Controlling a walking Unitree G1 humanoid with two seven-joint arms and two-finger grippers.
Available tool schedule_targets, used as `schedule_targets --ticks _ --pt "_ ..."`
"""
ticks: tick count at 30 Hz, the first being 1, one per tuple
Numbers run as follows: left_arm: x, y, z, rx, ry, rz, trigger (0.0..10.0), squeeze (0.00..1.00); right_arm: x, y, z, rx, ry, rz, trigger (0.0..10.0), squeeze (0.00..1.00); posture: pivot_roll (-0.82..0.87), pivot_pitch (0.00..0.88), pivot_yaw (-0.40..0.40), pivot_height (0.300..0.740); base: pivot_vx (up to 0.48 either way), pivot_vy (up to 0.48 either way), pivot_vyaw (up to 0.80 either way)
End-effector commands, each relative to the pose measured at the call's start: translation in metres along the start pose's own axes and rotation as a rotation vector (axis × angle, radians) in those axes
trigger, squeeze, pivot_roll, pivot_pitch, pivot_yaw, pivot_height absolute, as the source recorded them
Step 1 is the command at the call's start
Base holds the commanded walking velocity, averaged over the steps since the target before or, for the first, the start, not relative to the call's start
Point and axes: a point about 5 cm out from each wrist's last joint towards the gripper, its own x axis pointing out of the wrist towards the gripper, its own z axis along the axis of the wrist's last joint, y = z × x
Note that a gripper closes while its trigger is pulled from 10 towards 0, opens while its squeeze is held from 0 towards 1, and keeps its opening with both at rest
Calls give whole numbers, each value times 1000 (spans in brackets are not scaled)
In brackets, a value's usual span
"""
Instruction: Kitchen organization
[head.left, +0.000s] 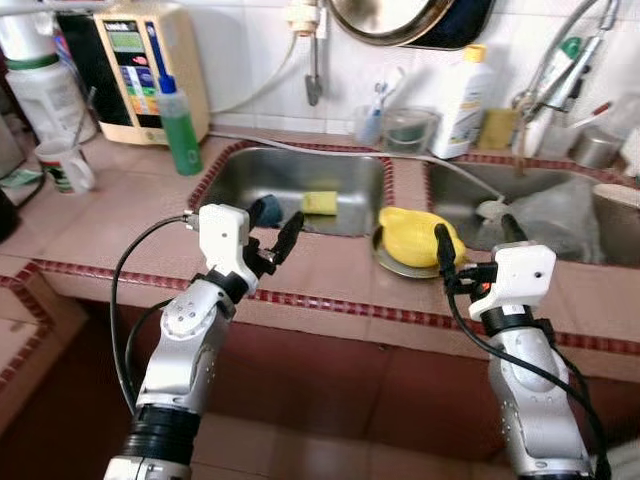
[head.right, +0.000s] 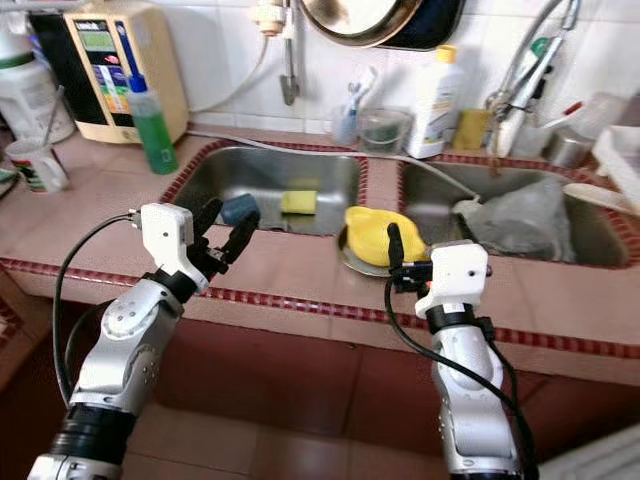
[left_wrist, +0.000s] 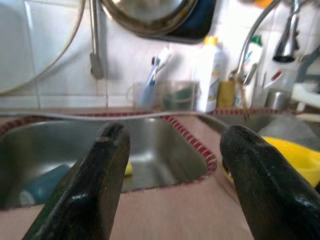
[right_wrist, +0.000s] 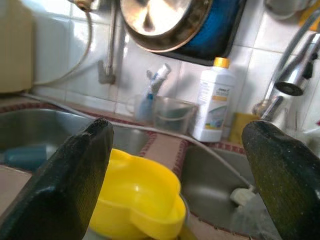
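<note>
Tidying looks barely begun: left hand (head.left: 277, 228) and right hand (head.left: 478, 243) both spread wide, grasping nothing, over the worktop's (head.left: 130, 215) front edge; yellow bowl (head.left: 418, 236) on a plate between the sinks; sponge (head.left: 320, 202) in the left sink (head.left: 290, 165).

Beige water purifier (head.left: 150, 70) on the counter's far left, white mug (head.left: 65, 165) nearby (handle indistinct).

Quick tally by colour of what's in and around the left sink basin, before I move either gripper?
Yellow: 2, the sponge in the basin and the bowl on the divider.
Blue: 1, the object in the basin.
Green: 1, the bottle on the counter.
Total: 4.
</note>
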Motion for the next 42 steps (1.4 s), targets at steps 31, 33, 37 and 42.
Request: schedule_targets --ticks 31,33,37,42 --pt "-4 -5 0 -14 22 -38 10000 0 -7 4 -2 -4 19 32 10000 0 -125 0 38 740 193 -208 0" --pt "-4 -5 -1 -17 22 -39 10000 0 -7 4 -2 -5 19 31 10000 0 -125 0 38 740 480 0 0" --pt "-5 -6 2 -44 -7 -27 10000 0 -7 4 -2 -6 19 31 10000 0 -125 0 37 740 240 0 0" --pt "-4 -7 4 -41 -18 -32 10000 0 -7 4 -2 -8 20 34 10000 0 -127 0 38 740 0 0 0"
